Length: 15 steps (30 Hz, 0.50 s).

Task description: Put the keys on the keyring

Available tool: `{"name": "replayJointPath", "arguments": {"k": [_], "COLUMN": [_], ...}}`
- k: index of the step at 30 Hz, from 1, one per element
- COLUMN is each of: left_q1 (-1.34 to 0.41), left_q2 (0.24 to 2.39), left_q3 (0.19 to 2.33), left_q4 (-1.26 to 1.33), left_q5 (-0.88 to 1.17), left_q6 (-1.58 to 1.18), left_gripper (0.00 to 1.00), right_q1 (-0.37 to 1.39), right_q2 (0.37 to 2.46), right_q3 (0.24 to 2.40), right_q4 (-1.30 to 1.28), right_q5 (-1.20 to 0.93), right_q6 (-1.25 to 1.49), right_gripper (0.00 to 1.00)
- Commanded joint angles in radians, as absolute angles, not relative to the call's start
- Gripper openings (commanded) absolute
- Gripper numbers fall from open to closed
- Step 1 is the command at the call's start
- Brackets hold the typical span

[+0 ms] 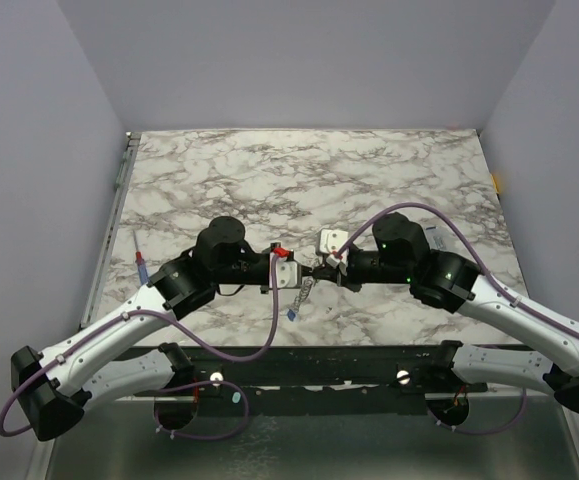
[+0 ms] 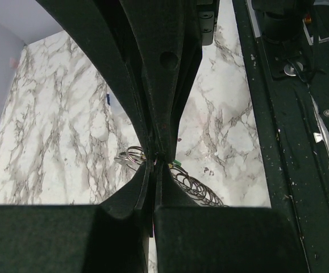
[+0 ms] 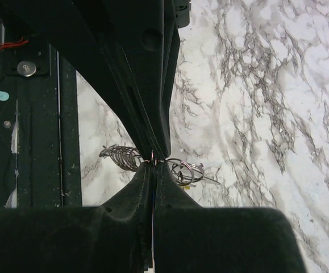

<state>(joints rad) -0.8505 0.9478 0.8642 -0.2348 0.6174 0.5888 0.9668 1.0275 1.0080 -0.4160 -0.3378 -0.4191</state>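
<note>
The left gripper (image 2: pixel 155 160) and right gripper (image 3: pixel 153 161) both clamp the keyring (image 3: pixel 123 157) above the worktop's (image 1: pixel 369 180) near half. It looks light, thin and slippery, so it is best pinched on the wire itself.

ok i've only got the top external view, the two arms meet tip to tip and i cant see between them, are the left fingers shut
observer: yes, the left wrist view shows the left fingers pressed together, pinching the thin wire of the keyring.
operator: and the right ones
observer: the right fingers are shut too, on the same wire, and silvery loops show on both sides of their tips.
operator: any key on it
observer: a small green bit sits right beside the tips, but it is too small to tell whether it is a key or threaded on.
</note>
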Motion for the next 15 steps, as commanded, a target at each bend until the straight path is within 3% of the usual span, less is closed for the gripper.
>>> {"name": "replayJointPath", "arguments": {"k": [1, 3, 8, 11, 15], "left_q1": [-0.851, -0.85, -0.85, -0.85, -0.85], "left_q2": [0.929, 0.898, 0.842, 0.827, 0.802], "left_q3": [0.847, 0.8, 0.685, 0.656, 0.62], "left_q4": [-0.141, -0.043, 0.189, 0.237, 0.315], "left_q5": [0.659, 0.643, 0.627, 0.623, 0.62], "left_q6": [0.586, 0.54, 0.413, 0.387, 0.349], "left_gripper": [0.0, 0.0, 0.0, 0.0, 0.0], "right_q1": [0.973, 0.973, 0.973, 0.973, 0.973], "right_q2": [0.996, 0.972, 0.939, 0.927, 0.9], "right_q3": [0.994, 0.968, 0.918, 0.908, 0.892], "right_q4": [-0.324, -0.278, -0.205, -0.193, -0.174], "right_q5": [-0.35, -0.334, -0.336, -0.339, -0.32], "right_q6": [-0.389, -0.37, -0.327, -0.315, -0.309], "right_gripper": [0.01, 0.04, 0.41, 0.48, 0.5]}}
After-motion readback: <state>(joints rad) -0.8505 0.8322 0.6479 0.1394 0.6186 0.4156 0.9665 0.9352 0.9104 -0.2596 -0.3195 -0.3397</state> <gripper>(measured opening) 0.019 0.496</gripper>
